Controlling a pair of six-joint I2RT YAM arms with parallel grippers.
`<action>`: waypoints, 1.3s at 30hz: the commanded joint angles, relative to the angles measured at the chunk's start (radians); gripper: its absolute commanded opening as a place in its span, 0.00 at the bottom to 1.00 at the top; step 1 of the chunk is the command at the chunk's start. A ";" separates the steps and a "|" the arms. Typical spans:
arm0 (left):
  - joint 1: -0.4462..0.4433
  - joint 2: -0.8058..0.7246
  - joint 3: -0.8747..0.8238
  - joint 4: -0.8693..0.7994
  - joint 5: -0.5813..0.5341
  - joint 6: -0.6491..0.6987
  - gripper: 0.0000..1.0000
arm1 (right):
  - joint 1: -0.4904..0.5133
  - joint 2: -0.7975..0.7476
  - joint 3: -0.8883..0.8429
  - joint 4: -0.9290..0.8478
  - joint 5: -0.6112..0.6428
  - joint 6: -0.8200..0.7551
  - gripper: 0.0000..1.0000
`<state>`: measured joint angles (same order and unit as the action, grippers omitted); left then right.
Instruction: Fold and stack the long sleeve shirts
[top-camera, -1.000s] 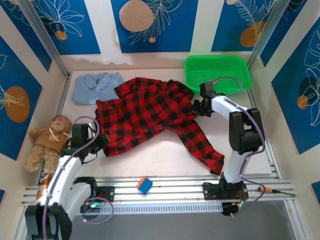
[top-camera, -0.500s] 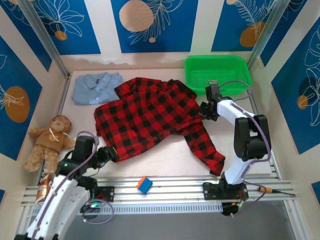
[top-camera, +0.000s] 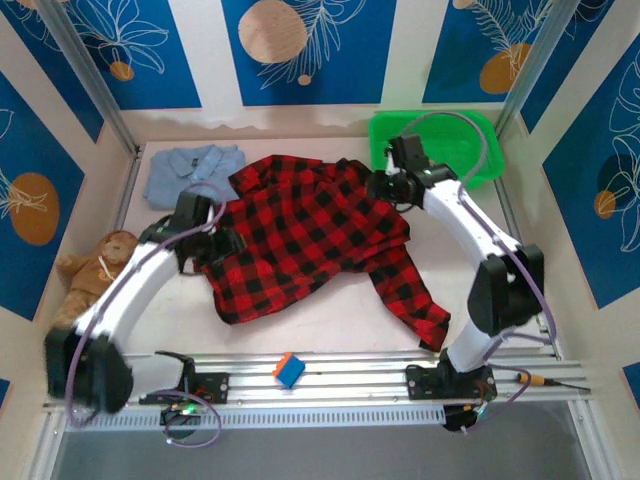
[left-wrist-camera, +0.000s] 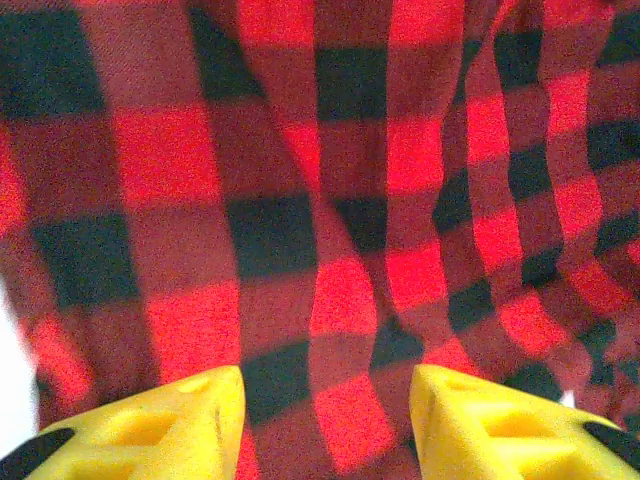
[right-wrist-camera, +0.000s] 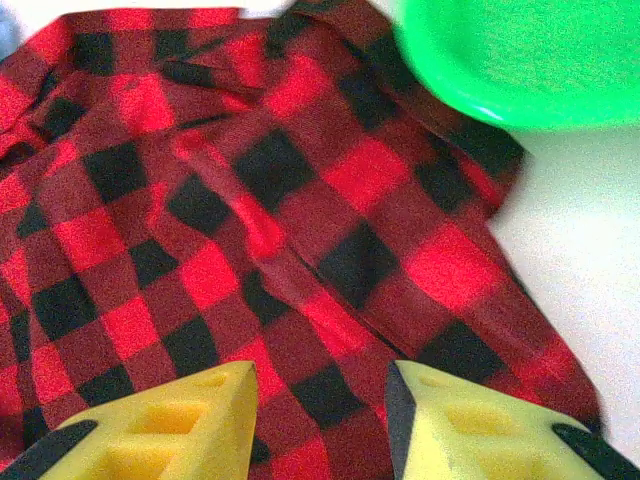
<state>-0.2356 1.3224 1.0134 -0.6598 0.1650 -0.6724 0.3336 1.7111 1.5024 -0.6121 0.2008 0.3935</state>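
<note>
Blue panels w/ leaf prints are walling in a pale table (top-camera: 330, 310), and the flannel shirt (top-camera: 300, 230) is lying spread and rumpled across its middle, red-and-black checks up, w/ one sleeve (top-camera: 410, 295) trailing toward the near right edge. The blue shirt (top-camera: 190, 172) is sitting folded at the far left corner, touching the flannel's far left edge. A green basket (top-camera: 455, 160) is standing at the far right, just beside the flannel's collar end. The L gripper (top-camera: 222, 243) is reaching over the flannel's left part; in the L wrist cam its yellow fingers (left-wrist-camera: 150, 425) are standing apart w/ checked cloth (left-wrist-camera: 300, 180) showing through the gap, so the claw is open and pinching nothing. The R gripper (top-camera: 380, 188) is hanging over the flannel's far right edge, next to the basket; in the R wrist cam the R gripper (right-wrist-camera: 320, 400) is likewise gaping, fingers apart, w/ folds of flannel (right-wrist-camera: 200, 180) beyond the tips and the basket's rim (right-wrist-camera: 520, 60) at upper right. A teddy (top-camera: 90, 275) is lying at the left edge, well apart from the basket, and a small blue-and-red cube (top-camera: 288, 369) is resting on the near rail btw the arm bases.
</note>
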 joint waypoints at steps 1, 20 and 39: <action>0.049 0.182 0.105 0.139 -0.008 0.113 0.38 | 0.024 0.178 0.110 -0.106 -0.054 -0.045 0.31; 0.209 0.708 0.285 0.307 -0.117 0.207 0.36 | 0.006 0.663 0.446 -0.104 -0.026 0.408 0.37; 0.290 0.264 0.374 0.078 0.080 0.244 0.92 | 0.090 0.180 -0.062 0.236 -0.062 0.447 0.68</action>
<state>0.0433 1.7851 1.4433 -0.5194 0.1532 -0.4129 0.4137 2.0014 1.4414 -0.4091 0.1638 0.9428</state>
